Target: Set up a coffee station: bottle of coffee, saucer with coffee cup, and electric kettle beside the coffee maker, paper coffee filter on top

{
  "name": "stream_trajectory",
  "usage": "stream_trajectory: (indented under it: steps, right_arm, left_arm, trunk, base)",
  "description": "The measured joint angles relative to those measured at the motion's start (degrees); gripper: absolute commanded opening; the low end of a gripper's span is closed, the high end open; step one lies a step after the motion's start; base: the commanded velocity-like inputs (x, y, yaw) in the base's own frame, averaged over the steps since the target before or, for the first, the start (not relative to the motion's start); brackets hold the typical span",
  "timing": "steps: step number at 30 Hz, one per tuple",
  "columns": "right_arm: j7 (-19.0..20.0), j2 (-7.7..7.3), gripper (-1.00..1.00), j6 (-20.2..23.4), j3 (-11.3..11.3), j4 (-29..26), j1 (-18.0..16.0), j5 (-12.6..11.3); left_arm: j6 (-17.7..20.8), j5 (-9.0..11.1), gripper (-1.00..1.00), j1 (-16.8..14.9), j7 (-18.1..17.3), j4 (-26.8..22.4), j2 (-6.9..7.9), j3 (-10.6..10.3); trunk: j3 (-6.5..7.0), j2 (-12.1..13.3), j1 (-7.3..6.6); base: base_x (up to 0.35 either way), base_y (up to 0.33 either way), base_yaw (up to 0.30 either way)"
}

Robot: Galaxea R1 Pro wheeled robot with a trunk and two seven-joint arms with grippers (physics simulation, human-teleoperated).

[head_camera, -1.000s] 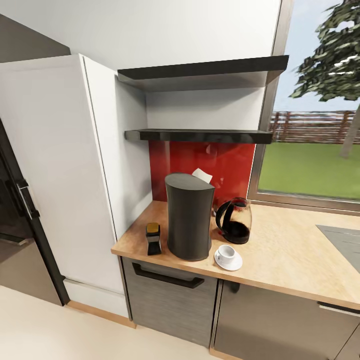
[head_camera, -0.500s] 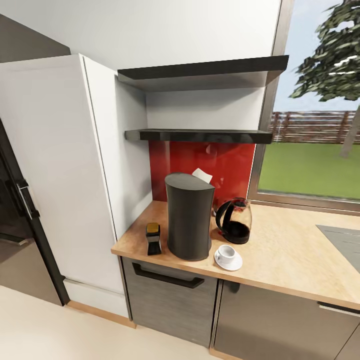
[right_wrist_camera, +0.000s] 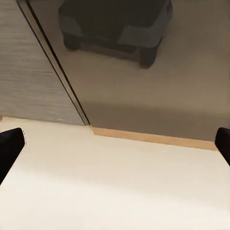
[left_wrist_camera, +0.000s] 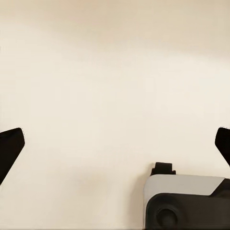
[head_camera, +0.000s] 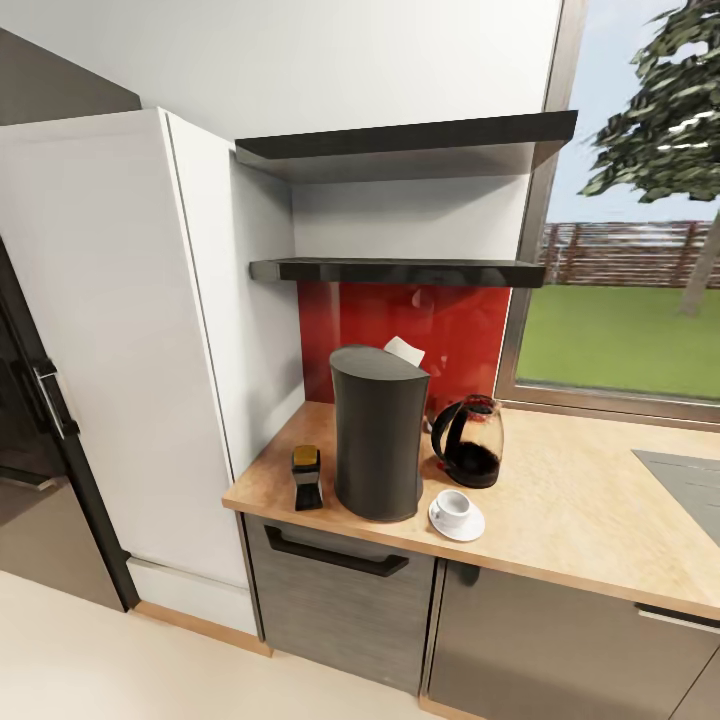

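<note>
Nothing has moved since the earlier frames: the head view is the same, and every item sits where it did. Judging from that, the coffee station looks finished and the robot is simply waiting.

The coffee maker (head_camera: 378,432), a tall matte black-grey column with a flat oval top, stands on the kitchen countertop (head_camera: 580,520), a light wood-grain worktop over dark grey cabinet fronts. The paper coffee filter (head_camera: 404,351), a small crumpled white piece, shows at the far edge of the coffee maker's top. The bottle of coffee (head_camera: 306,477), dark and squarish with an amber cap, stands just beside the coffee maker on the tall white cabinet (head_camera: 110,330) side. On the window side, just beside the coffee maker, the white saucer (head_camera: 457,519) carries the small white coffee cup (head_camera: 453,504). Behind the saucer is the electric kettle (head_camera: 468,441), clear glass with a black handle and dark liquid. The kitchen shelf (head_camera: 400,270) above the coffee maker looks bare.

The left gripper (left_wrist_camera: 115,143) is spread wide over pale floor and holds nothing. The right gripper (right_wrist_camera: 115,143) is likewise wide apart and empty, facing the floor and a grey cabinet front (right_wrist_camera: 33,72).
</note>
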Motion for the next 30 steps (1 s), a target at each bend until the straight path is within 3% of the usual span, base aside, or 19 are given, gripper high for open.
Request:
stream_trajectory:
  steps: [17, 30]
  right_arm:
    - [-0.1, 0.1, 1.0, 0.1, 0.1, 3.0, 0.0, 0.0]
    - [-0.6, 0.09, 1.0, 0.1, 0.1, 10.3, 0.0, -0.1]
  left_arm:
    - [0.0, 0.0, 1.0, 0.4, -0.1, 0.2, -0.03, 0.0]
    - [0.0, 0.0, 1.0, 0.4, -0.1, 0.2, -0.05, 0.1]
  trunk:
    - [0.0, 0.0, 0.0]
    - [0.0, 0.0, 0.0]
  base:
    - [0.0, 0.0, 0.0]
    - [0.0, 0.0, 0.0]
